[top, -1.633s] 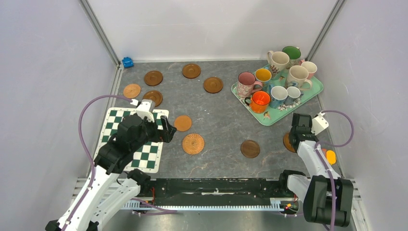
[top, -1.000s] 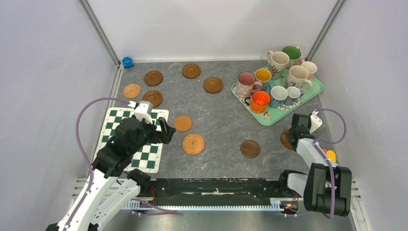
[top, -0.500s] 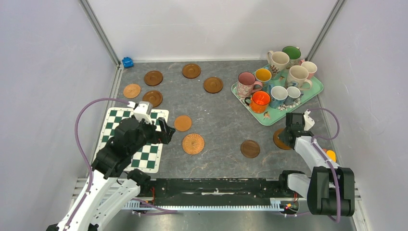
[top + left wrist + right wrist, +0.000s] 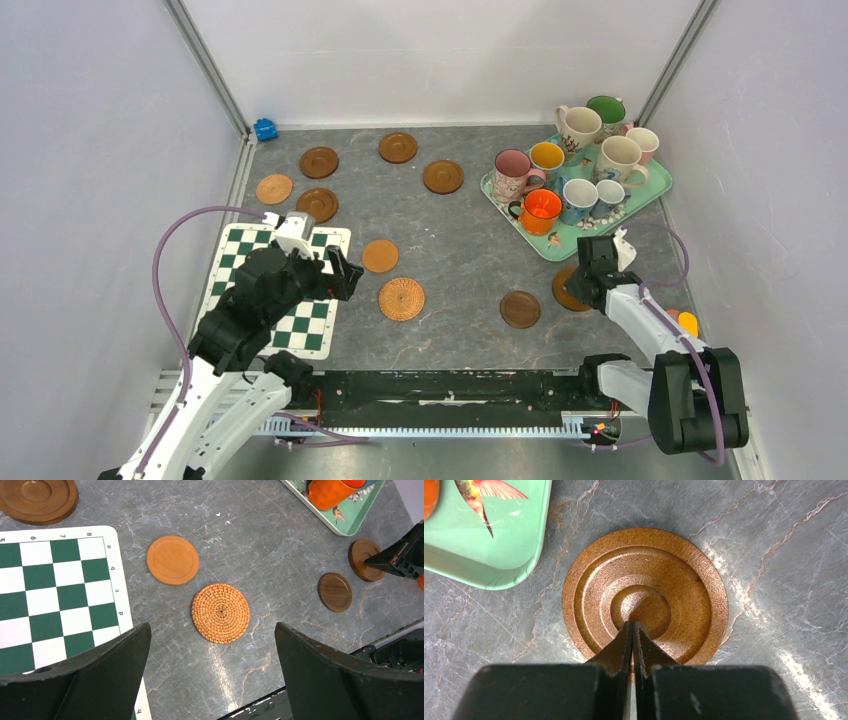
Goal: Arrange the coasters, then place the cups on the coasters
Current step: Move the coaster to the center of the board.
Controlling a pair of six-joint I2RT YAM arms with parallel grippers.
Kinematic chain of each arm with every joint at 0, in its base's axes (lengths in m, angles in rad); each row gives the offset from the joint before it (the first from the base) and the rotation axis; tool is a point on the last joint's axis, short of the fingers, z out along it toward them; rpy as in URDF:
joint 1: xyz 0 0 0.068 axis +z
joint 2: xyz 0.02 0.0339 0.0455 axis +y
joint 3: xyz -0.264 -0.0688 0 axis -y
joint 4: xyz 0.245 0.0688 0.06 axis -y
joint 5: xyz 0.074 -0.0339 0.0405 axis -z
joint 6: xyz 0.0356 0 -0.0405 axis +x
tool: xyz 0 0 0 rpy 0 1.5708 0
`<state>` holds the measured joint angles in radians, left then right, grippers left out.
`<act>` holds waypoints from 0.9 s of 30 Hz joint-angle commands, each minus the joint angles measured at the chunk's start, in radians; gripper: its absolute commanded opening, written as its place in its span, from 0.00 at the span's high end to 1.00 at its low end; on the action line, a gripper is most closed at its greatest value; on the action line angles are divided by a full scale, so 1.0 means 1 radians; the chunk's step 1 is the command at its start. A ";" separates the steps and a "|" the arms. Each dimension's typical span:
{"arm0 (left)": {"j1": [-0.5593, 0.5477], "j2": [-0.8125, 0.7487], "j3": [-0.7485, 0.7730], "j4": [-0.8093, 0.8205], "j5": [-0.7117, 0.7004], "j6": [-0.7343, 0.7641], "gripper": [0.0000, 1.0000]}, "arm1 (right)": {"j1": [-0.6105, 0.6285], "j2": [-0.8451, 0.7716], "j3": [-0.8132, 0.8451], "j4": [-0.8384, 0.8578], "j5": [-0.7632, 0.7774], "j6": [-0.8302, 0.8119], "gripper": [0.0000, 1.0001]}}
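Checkered mat lies at the left of the table. The left gripper hovers above its right edge with jaws spread wide, holding nothing.

Coasters total nine, all flat on the table:
- Five wooden coasters form a loose group at the rear left: one light orange, one dark brown, one brown partly hidden by the left arm, and two more brown.
- Two coasters lie mid-table, just beside each other: one orange wood and one woven rattan.
- One dark brown coaster lies nearer the front.
- One ribbed brown coaster lies just beside the near corner of the mint tray.

The right gripper has its jaws pressed together, pinching nothing, with the tips in the central recess of the ribbed coaster.

Cups total nine, all upright on the tray: pink speckled, yellow-inside, orange, blue, cream floral, green-inside, small white, cream and small pink.
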<state>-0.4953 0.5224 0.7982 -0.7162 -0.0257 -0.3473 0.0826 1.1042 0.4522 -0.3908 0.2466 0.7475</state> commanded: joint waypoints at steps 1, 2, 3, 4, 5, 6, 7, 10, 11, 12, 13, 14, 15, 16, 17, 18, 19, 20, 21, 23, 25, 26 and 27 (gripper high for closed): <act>-0.003 -0.007 -0.002 0.018 -0.012 0.022 0.00 | 0.014 -0.026 0.006 -0.117 0.008 -0.036 1.00; -0.003 -0.008 -0.002 0.019 -0.011 0.023 0.00 | 0.015 -0.038 0.021 -0.126 0.015 -0.046 1.00; -0.003 -0.009 -0.002 0.018 -0.013 0.022 0.00 | 0.018 -0.054 0.039 -0.134 0.015 -0.060 1.00; -0.003 -0.010 -0.001 0.019 -0.012 0.022 0.00 | 0.024 -0.064 0.057 -0.138 0.003 -0.085 1.00; -0.003 -0.011 -0.002 0.018 -0.013 0.021 0.00 | 0.029 -0.078 0.080 -0.143 -0.018 -0.104 1.00; -0.004 -0.012 -0.003 0.018 -0.013 0.021 0.00 | 0.041 -0.088 0.098 -0.147 -0.033 -0.121 1.00; -0.003 -0.015 -0.004 0.018 -0.014 0.021 0.00 | 0.051 -0.099 0.117 -0.148 -0.047 -0.136 1.00; -0.003 -0.014 -0.004 0.018 -0.012 0.019 0.00 | 0.094 -0.123 0.147 -0.144 -0.103 -0.173 1.00; -0.004 -0.014 -0.004 0.018 -0.013 0.019 0.00 | 0.112 -0.128 0.147 -0.137 -0.124 -0.182 1.00; -0.003 -0.015 -0.003 0.018 -0.011 0.019 0.00 | 0.128 -0.134 0.140 -0.128 -0.142 -0.187 1.00; -0.004 -0.013 -0.003 0.019 -0.011 0.018 0.00 | 0.147 -0.140 0.128 -0.113 -0.168 -0.194 1.00; -0.003 -0.014 -0.003 0.019 -0.011 0.018 0.00 | 0.167 -0.145 0.113 -0.092 -0.199 -0.201 1.00; -0.003 -0.013 -0.004 0.018 -0.011 0.018 0.00 | 0.184 -0.155 0.091 -0.075 -0.222 -0.203 1.00; -0.003 -0.014 -0.004 0.018 -0.012 0.018 0.00 | 0.204 -0.165 0.072 -0.052 -0.242 -0.204 1.00; -0.003 -0.013 -0.005 0.018 -0.012 0.018 0.00 | 0.222 -0.177 0.048 -0.033 -0.244 -0.200 1.00; -0.004 -0.012 -0.005 0.018 -0.013 0.018 0.00 | 0.243 -0.187 0.026 -0.008 -0.275 -0.198 1.00; -0.004 -0.013 -0.004 0.018 -0.014 0.018 0.00 | 0.262 -0.195 0.010 0.011 -0.287 -0.195 1.00; -0.004 -0.013 -0.005 0.018 -0.014 0.018 0.00 | 0.278 -0.204 -0.008 0.035 -0.298 -0.192 1.00; -0.004 -0.012 -0.005 0.019 -0.014 0.018 0.00 | 0.297 -0.207 -0.022 0.061 -0.311 -0.188 1.00; -0.003 -0.011 -0.005 0.018 -0.014 0.018 0.00 | 0.327 -0.203 -0.045 0.099 -0.323 -0.174 1.00; -0.004 -0.010 -0.004 0.018 -0.014 0.018 0.00 | 0.355 -0.188 -0.058 0.124 -0.323 -0.168 1.00; -0.003 -0.011 -0.005 0.018 -0.014 0.018 0.00 | 0.369 -0.175 -0.059 0.130 -0.318 -0.166 1.00; -0.004 -0.011 -0.004 0.018 -0.015 0.018 0.00 | 0.380 -0.165 -0.061 0.135 -0.309 -0.163 1.00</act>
<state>-0.4953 0.5148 0.7967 -0.7162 -0.0257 -0.3473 0.4248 0.9173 0.3996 -0.3550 -0.0456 0.5758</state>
